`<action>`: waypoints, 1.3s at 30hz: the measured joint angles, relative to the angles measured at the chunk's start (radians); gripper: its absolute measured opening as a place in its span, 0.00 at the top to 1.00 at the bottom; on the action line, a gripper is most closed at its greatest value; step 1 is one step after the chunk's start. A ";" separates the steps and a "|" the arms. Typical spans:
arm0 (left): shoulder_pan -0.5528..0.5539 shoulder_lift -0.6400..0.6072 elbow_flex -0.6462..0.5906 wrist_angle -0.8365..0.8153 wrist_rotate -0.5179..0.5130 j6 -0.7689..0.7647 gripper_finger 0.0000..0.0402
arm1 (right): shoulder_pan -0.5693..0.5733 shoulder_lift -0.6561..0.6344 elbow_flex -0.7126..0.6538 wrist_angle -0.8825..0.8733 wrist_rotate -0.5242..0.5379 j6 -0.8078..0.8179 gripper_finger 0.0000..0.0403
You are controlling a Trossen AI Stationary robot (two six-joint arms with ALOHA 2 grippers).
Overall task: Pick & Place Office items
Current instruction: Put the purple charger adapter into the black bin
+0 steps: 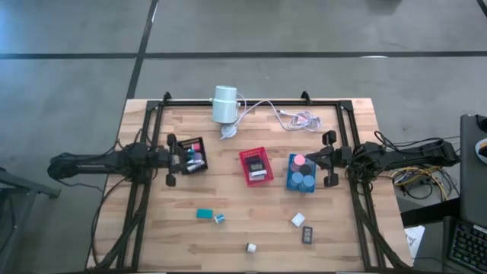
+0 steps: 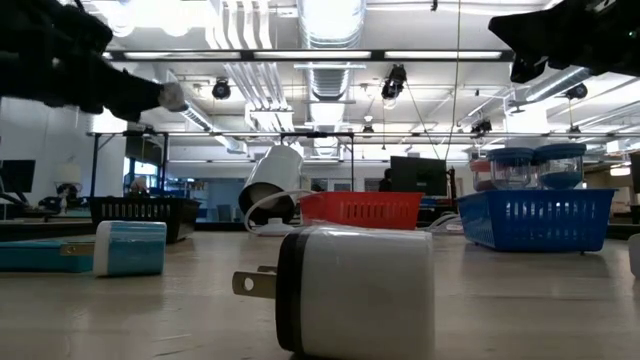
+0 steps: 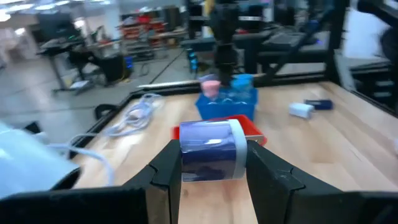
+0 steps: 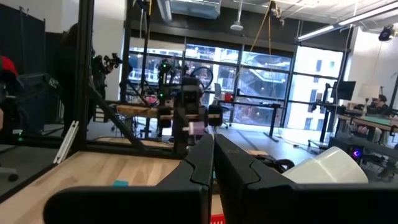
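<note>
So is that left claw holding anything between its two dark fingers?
Yes, the left gripper is closed on a small bluish-purple block with a white end, held above the wooden table.

Quick count from overhead: three trays, one black (image 1: 192, 154), one red (image 1: 256, 165), one blue (image 1: 301, 172). Five loose bits out on the wood: a teal block (image 1: 204, 214), a small teal-and-white piece (image 1: 220, 219), a white charger plug (image 1: 250, 247), a white block (image 1: 297, 221), and a dark block (image 1: 308, 235). One white cylinder (image 1: 225, 104). Two arms.
</note>
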 joint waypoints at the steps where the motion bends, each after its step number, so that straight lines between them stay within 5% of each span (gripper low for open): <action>1: 0.000 0.000 0.020 -0.025 -0.018 -0.010 0.68 | 0.000 0.001 0.000 0.000 0.000 -0.001 0.98; 10: 0.000 0.008 0.203 -0.280 -0.262 -0.113 0.68 | 0.000 0.001 0.000 0.000 0.000 -0.001 0.98; 18: 0.000 0.101 0.321 -0.404 -0.267 -0.202 0.68 | 0.000 0.000 0.000 -0.003 0.000 0.001 0.98; 29: 0.000 0.415 0.572 -0.687 -0.267 -0.247 0.68 | 0.000 0.000 0.000 -0.001 0.000 0.004 0.98; 39: 0.003 0.661 0.654 -0.831 -0.250 -0.245 0.68 | 0.000 0.000 -0.001 0.001 0.000 0.008 0.98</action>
